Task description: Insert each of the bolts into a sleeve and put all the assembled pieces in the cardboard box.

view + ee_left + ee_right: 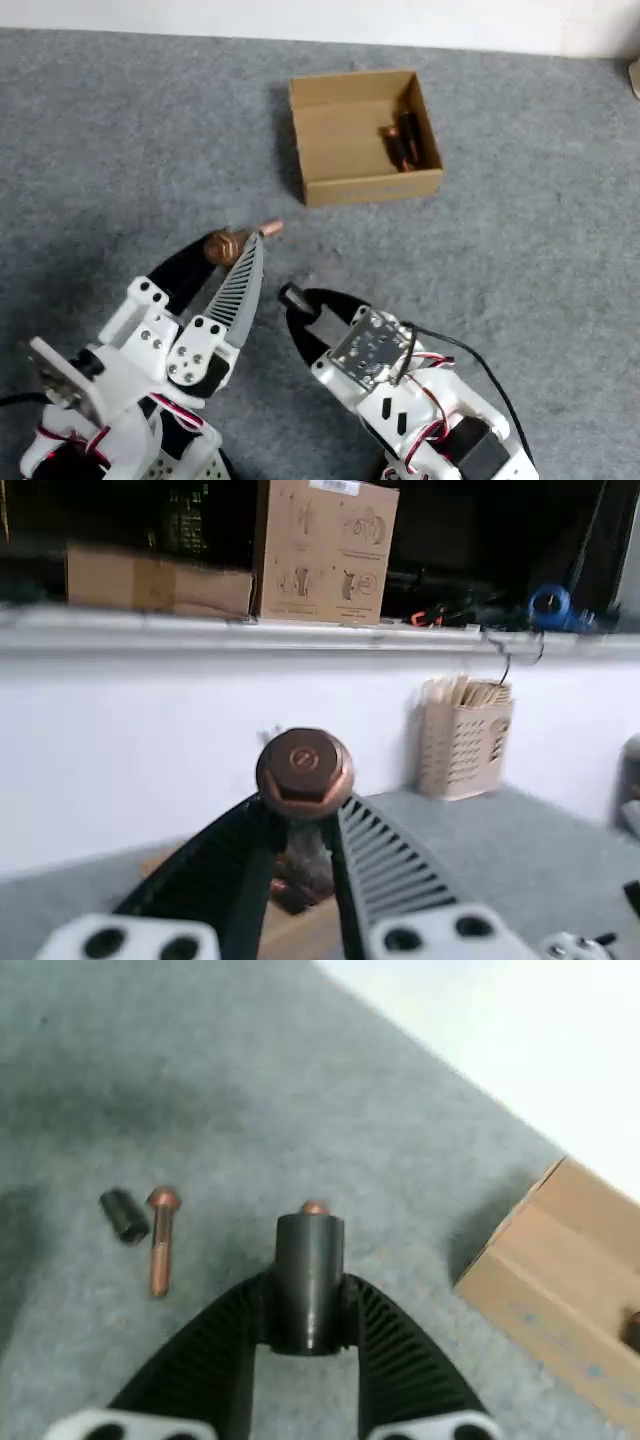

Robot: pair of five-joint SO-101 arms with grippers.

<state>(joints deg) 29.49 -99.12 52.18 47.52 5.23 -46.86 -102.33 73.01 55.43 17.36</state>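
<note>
Arms rise from the high view's lower edge, angled up-frame. Left gripper (305, 825) clamps a copper hex-headed bolt (303, 770); right gripper (310, 1305) pinches a smooth black sleeve (310, 1270). Cardboard box (365, 135), upper centre on grey carpet (120, 150), holds dark pieces (405, 142), hard to make out.

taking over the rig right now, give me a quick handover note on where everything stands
Left end effector: shut on a bolt, held off the grey mat, short of the box.
Right end effector: shut on a black sleeve, close beside the left one.
Cardboard box: assembled pieces lie inside, by its right wall.
A second bolt and second sleeve lie loose on the mat, side by side.
Done: some pieces boxed.
Left: join the held bolt and sleeve, box them, then do the same with the loose pair.
</note>
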